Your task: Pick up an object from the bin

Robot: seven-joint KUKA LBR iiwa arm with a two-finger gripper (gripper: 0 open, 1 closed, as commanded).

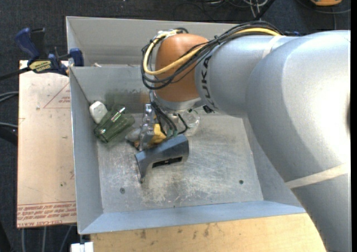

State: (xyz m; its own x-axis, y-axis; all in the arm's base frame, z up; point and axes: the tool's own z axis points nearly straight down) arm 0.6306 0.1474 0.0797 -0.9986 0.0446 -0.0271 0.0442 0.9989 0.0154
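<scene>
White little block [97, 111] and green packet [114, 126] sit at the left of the bin [184, 195]. Next comes our tool [149, 129], low in the middle clutter by a small yellow piece [159, 132], with the slate-grey bracket [164, 153] just beside it. Released or clenched, we cannot tell. We judge this the grasp step; next we need a firm closure and a straight lift.

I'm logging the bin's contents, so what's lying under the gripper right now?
Right under the gripper lies a small yellow piece, beside the upper edge of a grey-blue plastic bracket. The orange wrist cover and arm hide whatever lies further back in the bin.
</scene>
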